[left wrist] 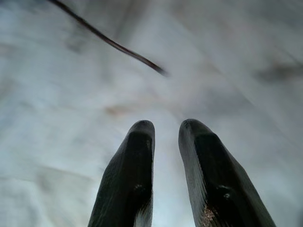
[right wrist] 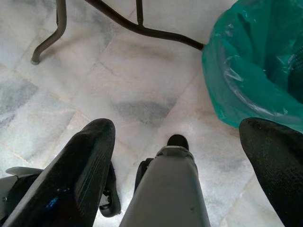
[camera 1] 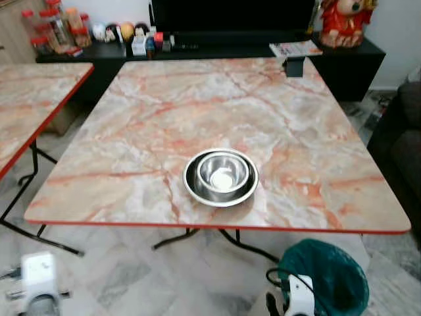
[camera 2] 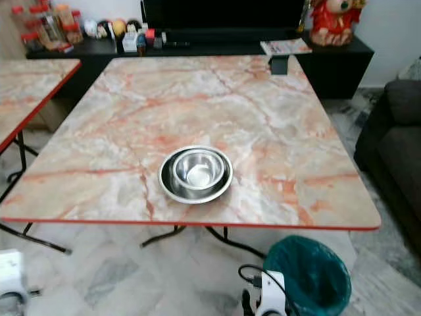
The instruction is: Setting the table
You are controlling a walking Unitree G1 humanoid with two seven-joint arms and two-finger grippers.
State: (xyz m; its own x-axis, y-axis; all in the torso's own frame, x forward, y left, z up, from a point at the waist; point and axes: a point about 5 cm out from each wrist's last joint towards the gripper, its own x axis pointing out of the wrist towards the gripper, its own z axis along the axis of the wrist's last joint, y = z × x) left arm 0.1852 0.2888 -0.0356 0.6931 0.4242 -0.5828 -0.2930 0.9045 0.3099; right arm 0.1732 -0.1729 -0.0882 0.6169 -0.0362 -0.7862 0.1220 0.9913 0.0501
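— Where are the dishes?

— A steel bowl [camera 1: 223, 174] sits inside a wider steel plate [camera 1: 195, 186], and the pair rests on the marble-patterned table [camera 1: 197, 112], near its front edge and a little right of the middle. The bowl is upright and shiny inside.

— And the arms?

— Both hang low, below the table's edge. The left gripper [left wrist: 165, 130] points down at the pale tiled floor [left wrist: 57, 118]; its two black fingers [left wrist: 130, 175] stand close together with a narrow gap between them, holding nothing. A thin dark cable or table leg – I cannot tell which – crosses the floor beyond them.

— The right one?

— The right gripper [right wrist: 177, 132] has its fingers [right wrist: 80, 165] spread wide apart, empty. Between them I see a grey part of the robot's own body, and past that the floor, the bent black table legs [right wrist: 142, 29] and a bin with a green bag [right wrist: 255, 66] just beside them.

— What else is around?

— A second table [camera 1: 33, 99] with the same top stands to the left. Behind, a black cabinet [camera 1: 342, 62] carries jars, small figures, a red figurine [camera 1: 345, 20] and a magazine. A small dark object [camera 1: 295, 66] stands at the main table's far right corner. A dark sofa [camera 2: 401, 138] is at the right.
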